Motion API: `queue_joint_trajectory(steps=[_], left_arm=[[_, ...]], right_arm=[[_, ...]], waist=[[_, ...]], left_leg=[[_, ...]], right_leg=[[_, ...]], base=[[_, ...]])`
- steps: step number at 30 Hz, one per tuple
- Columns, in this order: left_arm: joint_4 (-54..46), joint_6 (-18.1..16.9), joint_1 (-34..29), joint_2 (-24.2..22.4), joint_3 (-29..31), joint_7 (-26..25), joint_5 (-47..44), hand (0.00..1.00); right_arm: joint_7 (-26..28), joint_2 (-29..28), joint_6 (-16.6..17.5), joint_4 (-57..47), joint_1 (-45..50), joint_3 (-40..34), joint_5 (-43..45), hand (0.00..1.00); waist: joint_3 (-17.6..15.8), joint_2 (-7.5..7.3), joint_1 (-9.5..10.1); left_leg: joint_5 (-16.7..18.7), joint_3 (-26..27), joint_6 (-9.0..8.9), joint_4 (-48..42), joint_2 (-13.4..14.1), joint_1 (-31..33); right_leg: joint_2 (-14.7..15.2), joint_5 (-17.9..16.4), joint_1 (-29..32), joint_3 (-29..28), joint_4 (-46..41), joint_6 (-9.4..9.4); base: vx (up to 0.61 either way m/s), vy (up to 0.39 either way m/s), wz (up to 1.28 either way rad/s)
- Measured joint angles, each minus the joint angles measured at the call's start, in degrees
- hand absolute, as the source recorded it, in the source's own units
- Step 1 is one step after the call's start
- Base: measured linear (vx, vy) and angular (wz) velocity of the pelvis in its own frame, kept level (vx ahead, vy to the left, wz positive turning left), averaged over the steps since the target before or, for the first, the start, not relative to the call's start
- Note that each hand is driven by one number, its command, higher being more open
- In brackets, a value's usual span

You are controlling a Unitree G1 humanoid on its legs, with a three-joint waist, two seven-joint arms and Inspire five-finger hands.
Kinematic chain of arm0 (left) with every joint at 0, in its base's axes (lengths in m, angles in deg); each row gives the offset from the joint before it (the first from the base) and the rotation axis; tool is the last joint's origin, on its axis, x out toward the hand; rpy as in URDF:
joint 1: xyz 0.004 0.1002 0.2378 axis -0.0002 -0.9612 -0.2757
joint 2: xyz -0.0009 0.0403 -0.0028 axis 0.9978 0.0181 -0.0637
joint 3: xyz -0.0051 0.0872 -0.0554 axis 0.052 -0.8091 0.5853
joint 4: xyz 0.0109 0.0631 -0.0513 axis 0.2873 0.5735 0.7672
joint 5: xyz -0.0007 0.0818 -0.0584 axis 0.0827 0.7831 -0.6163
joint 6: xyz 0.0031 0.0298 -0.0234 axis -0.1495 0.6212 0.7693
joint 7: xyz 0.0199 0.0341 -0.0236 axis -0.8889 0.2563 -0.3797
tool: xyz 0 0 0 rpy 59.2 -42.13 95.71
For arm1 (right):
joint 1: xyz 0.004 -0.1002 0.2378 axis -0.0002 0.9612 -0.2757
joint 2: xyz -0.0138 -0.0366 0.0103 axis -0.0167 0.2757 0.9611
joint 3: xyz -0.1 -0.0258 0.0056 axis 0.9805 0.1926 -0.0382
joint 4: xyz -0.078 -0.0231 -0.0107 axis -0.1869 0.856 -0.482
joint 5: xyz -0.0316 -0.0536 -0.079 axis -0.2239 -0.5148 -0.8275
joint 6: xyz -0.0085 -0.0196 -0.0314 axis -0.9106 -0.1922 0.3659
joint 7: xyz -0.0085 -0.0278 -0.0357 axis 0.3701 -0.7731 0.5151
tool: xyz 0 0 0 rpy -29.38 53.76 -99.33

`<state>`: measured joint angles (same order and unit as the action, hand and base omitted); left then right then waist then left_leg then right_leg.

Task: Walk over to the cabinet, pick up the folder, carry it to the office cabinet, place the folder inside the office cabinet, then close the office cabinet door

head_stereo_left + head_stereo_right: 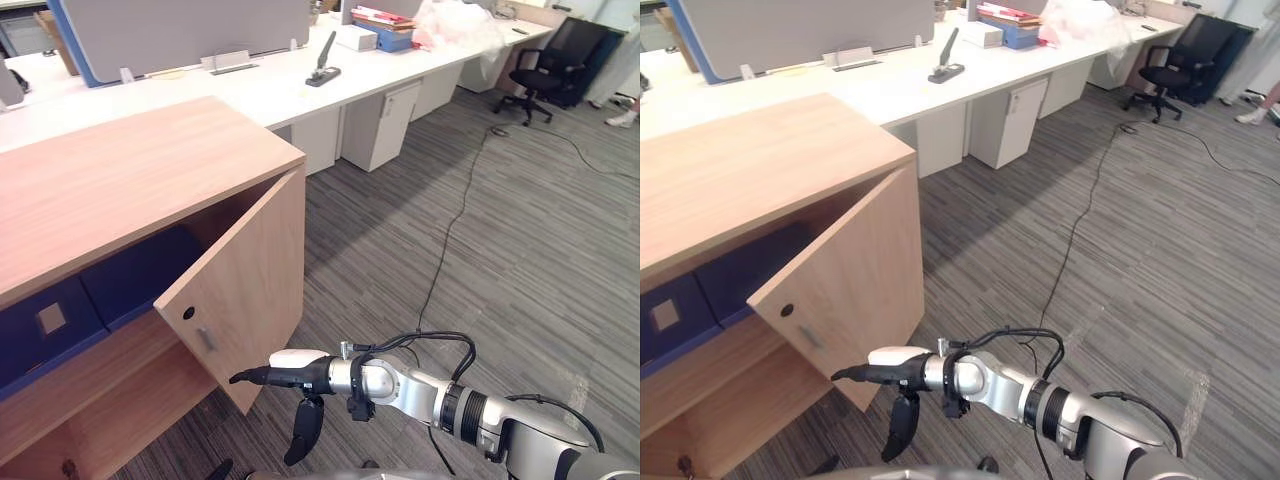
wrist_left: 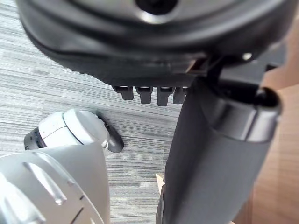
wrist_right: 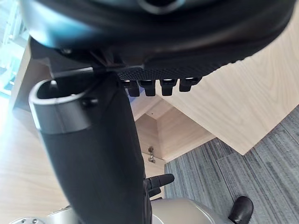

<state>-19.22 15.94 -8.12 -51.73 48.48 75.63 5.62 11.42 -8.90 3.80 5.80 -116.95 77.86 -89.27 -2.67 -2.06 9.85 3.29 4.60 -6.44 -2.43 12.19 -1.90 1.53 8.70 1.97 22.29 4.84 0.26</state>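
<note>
The wooden office cabinet stands at the left with its door swung partly open. Dark blue folders lie on its upper shelf, one with a pale label. My right hand is open just off the door's lower outer corner, below the small handle. Its straight fingers point at the door and its thumb hangs down. The right wrist view has that hand before the door's panel. My left hand is over the carpet beside a wooden edge, holding nothing.
A long white desk runs behind the cabinet, with a black hole punch on it and a white drawer unit under it. A black office chair stands far right. A person's shoe is at the right edge.
</note>
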Motion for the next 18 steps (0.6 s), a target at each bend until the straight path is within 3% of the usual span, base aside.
queue_joint_trajectory(steps=[6,10,12,14,15,17,18], left_arm=[[0.04,0.01,-1.50,-1.26,0.12,0.24,-0.54,1.00],[-0.04,0.01,-2.49,-2.24,0.02,1.13,-1.02,1.00],[-0.06,0.01,-2.52,-2.80,-1.42,1.32,-1.04,1.00],[-0.33,0.01,-2.63,-2.38,-4.68,1.66,-0.90,1.00],[-0.71,-0.03,-2.71,-0.66,-7.82,1.89,-0.98,1.00],[-2.13,-0.61,-2.68,0.66,-10.80,2.03,-0.93,1.00],[-2.89,-0.76,-2.36,1.15,-11.53,2.04,-0.93,1.00]], right_arm=[[0.47,-1.18,-0.12,3.18,0.08,1.94,-0.42,1.00],[-0.19,-5.01,-0.41,10.06,1.57,-0.43,-2.98,1.00],[-1.55,-5.20,-1.10,12.06,3.46,-2.54,-4.50,1.00],[-2.60,-5.19,-1.77,13.48,7.58,-7.22,-4.44,1.00],[-3.66,-4.81,-2.17,13.62,11.55,-11.66,-4.44,1.00],[-4.43,-4.71,-2.24,14.67,14.33,-15.95,-5.24,1.00],[-5.15,-5.38,-2.19,16.24,15.28,-18.44,-6.51,1.00]], waist=[[0.22,-0.21,2.24],[0.24,0.28,2.94],[-0.36,1.25,2.96],[-0.18,0.88,2.23],[0.05,0.31,0.85],[-0.02,0.63,-0.31],[-0.02,0.44,-0.84]], left_leg=[[-0.25,-2.99,0.58,-0.03,-0.07,1.46],[-0.34,-7.23,0.62,-0.34,-0.52,1.82],[-0.01,-10.36,0.91,-1.94,-1.61,2.23],[0.77,-15.51,1.02,-4.21,-5.31,3.93],[0.87,-21.06,1.30,-5.77,-8.27,5.22],[0.85,-26.81,1.50,-7.15,-10.07,6.47],[0.66,-29.79,1.41,-7.61,-10.78,7.52]], right_leg=[[0.17,-0.59,-0.26,2.63,-0.03,0.24],[0.97,-2.43,-1.97,6.52,-1.26,0.58],[3.88,-6.84,-1.33,9.27,-8.61,1.71],[11.20,-14.37,1.93,10.79,-23.49,3.31],[13.49,-16.24,3.23,2.09,-29.87,2.36],[12.46,-17.61,3.81,-8.56,-32.77,0.72],[10.87,-20.01,4.21,-16.03,-33.41,0.74]], base=[[-0.02,0.022,0.26],[0.03,0.031,0.51],[0.06,0.106,0.84],[0.05,0.093,1.49],[0.05,0.024,1.98],[0.05,-0.017,1.77],[0.05,-0.105,1.61]])
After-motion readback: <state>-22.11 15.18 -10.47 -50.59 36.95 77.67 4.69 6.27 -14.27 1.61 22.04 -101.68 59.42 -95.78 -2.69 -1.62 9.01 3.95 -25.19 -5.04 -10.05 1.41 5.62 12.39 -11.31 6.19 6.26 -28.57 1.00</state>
